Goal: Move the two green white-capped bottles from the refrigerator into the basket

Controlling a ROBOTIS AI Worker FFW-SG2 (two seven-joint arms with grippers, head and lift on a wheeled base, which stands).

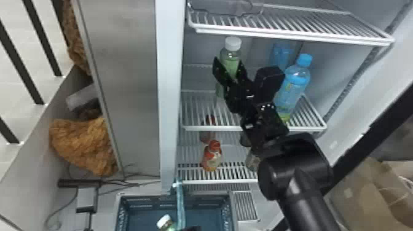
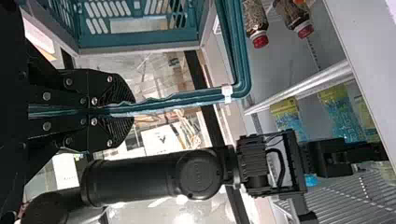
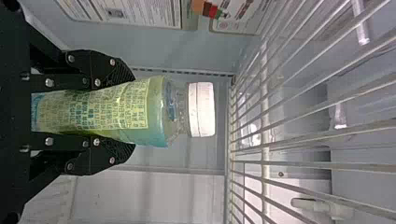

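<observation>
My right gripper (image 1: 229, 65) is on the middle shelf's left part, its fingers around the body of a green white-capped bottle (image 1: 233, 46). In the right wrist view, both pads of the right gripper (image 3: 128, 112) press against the sides of the green bottle (image 3: 156, 112), its white cap beyond them. Another green white-capped bottle (image 1: 164, 221) lies tilted in the basket (image 1: 232, 212). At the bottom edge is my left gripper (image 1: 192, 229), by the basket's raised handle (image 1: 181, 202). The left wrist view has the left gripper (image 2: 126, 109) shut on the teal handle (image 2: 187, 100).
Blue bottles (image 1: 293, 83) stand right of the right gripper on the refrigerator's middle shelf (image 1: 215, 127). The upper wire shelf (image 1: 295, 35) hangs over the held bottle. A red-capped bottle (image 1: 212, 156) is on the lower shelf. The refrigerator's left wall edge (image 1: 169, 92) rises behind the basket.
</observation>
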